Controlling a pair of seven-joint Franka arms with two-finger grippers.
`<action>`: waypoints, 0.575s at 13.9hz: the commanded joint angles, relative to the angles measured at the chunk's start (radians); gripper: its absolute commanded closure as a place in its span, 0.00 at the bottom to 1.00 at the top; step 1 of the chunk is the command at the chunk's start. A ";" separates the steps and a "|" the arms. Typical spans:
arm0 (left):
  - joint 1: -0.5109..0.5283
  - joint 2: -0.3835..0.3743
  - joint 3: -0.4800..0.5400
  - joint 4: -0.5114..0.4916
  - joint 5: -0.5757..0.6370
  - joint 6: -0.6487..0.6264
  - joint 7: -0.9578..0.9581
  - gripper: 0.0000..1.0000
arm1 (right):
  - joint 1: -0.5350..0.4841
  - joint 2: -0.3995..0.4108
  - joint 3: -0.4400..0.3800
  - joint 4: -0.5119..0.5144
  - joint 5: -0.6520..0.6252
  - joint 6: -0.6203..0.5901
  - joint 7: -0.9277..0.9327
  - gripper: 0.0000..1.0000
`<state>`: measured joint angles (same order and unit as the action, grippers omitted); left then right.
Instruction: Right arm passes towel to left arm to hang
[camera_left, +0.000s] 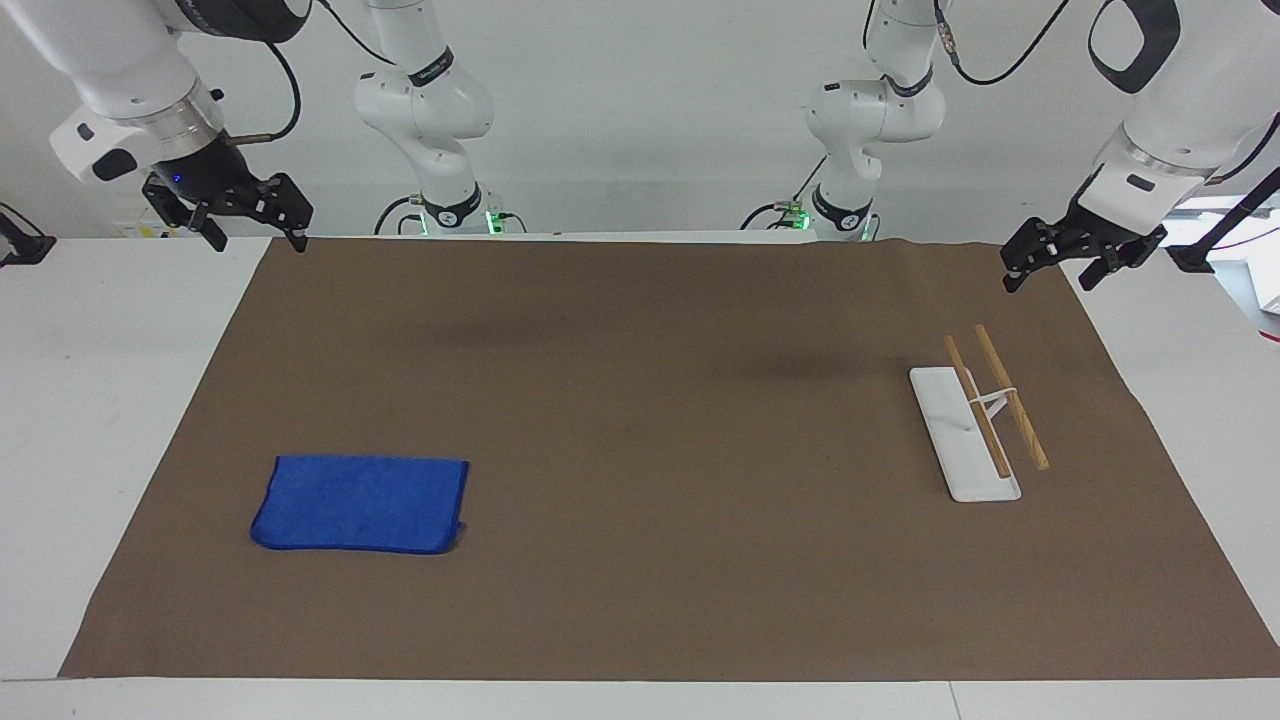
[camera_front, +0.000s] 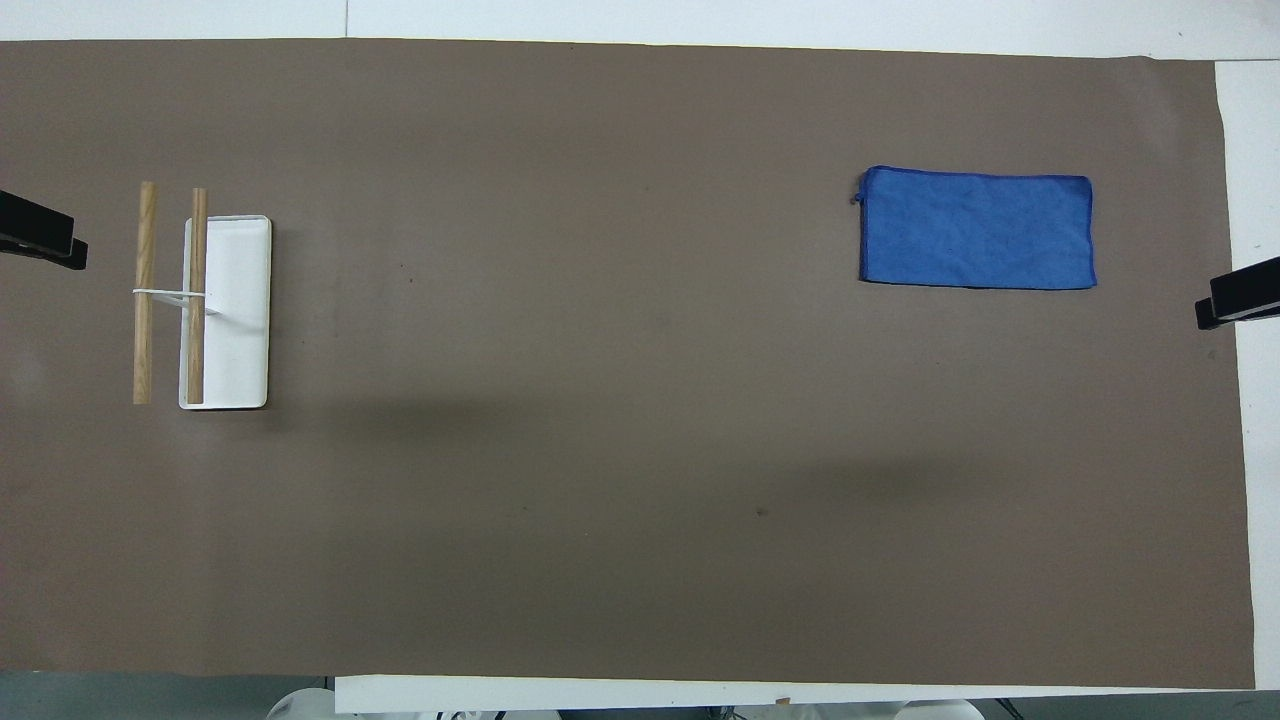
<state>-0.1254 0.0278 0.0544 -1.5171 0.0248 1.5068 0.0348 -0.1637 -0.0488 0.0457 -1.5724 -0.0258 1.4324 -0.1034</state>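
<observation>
The blue towel (camera_left: 360, 503) (camera_front: 977, 228) lies flat on the brown mat, toward the right arm's end of the table and in the half of the mat farther from the robots. My right gripper (camera_left: 256, 238), with its small blue light, hangs open in the air over the mat's side at the right arm's end, well apart from the towel and holding nothing. Over the matching side at the left arm's end, my left gripper (camera_left: 1050, 280) also hangs open and holds nothing. Both arms wait.
A white rack base (camera_left: 962, 440) (camera_front: 235, 330) carrying two raised wooden rods (camera_left: 1012, 397) (camera_front: 145, 292) stands toward the left arm's end. The brown mat (camera_left: 640, 400) covers most of the white table (camera_left: 120, 400).
</observation>
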 joint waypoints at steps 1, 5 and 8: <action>-0.005 -0.017 0.007 -0.014 0.003 -0.010 0.004 0.00 | -0.011 0.000 0.006 -0.003 0.003 0.014 -0.019 0.00; -0.005 -0.017 0.007 -0.014 0.003 -0.010 0.004 0.00 | -0.014 -0.005 0.006 -0.011 0.006 0.011 -0.018 0.00; -0.005 -0.017 0.007 -0.014 0.003 -0.010 0.004 0.00 | -0.019 -0.011 0.003 -0.021 0.006 -0.015 -0.035 0.00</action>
<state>-0.1254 0.0278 0.0544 -1.5171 0.0248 1.5068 0.0348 -0.1664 -0.0487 0.0433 -1.5733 -0.0258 1.4269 -0.1037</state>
